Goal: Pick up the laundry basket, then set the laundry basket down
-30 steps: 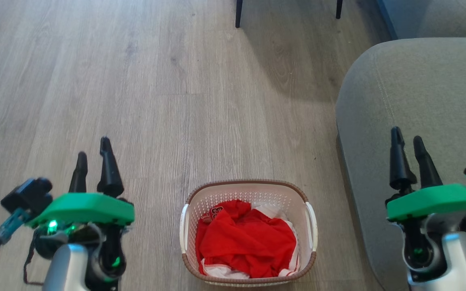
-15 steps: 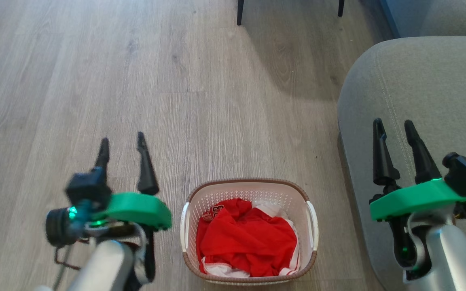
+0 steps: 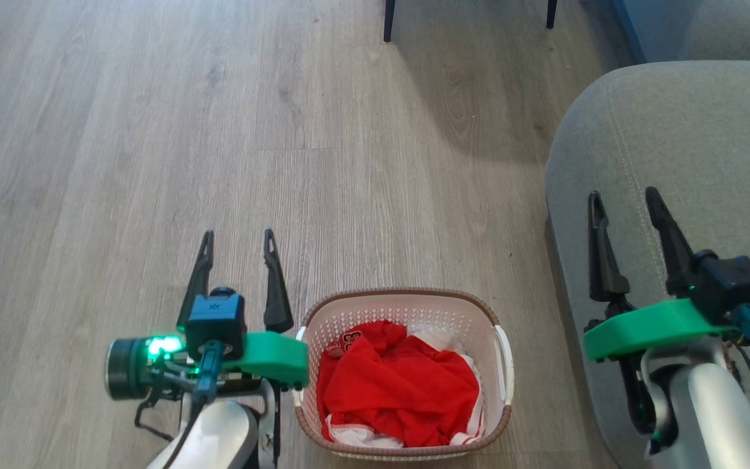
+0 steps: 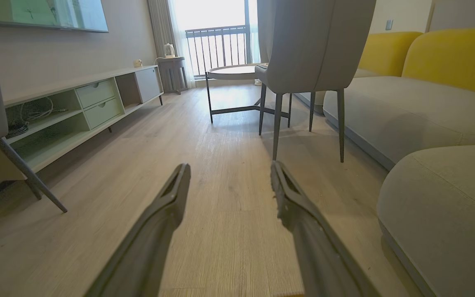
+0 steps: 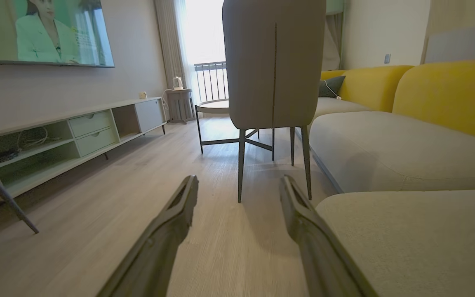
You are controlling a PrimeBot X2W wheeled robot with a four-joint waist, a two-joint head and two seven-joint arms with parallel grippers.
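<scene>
Over the last second the left tool [image 3: 238, 232] has swung in just beside the small white perforated plastic laundry basket [image 3: 401, 292] with a brown woven-look rim, at its 9 o'clock. The right tool [image 3: 622, 193] has edged inward at 3 o'clock, still clear; both gape wide, empty. The pickup looks barely begun: the basket, holding crumpled red cloth [image 3: 394, 391], rests at 6 o'clock on the pale wood-plank floor [image 3: 349, 163], with a grey fabric sofa [image 3: 674, 130] at 3 o'clock.

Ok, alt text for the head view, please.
A basket of red clothes sits on a wood floor between two open grippers: the left gripper close beside its left rim, the right gripper seen against a grey sofa.
</scene>
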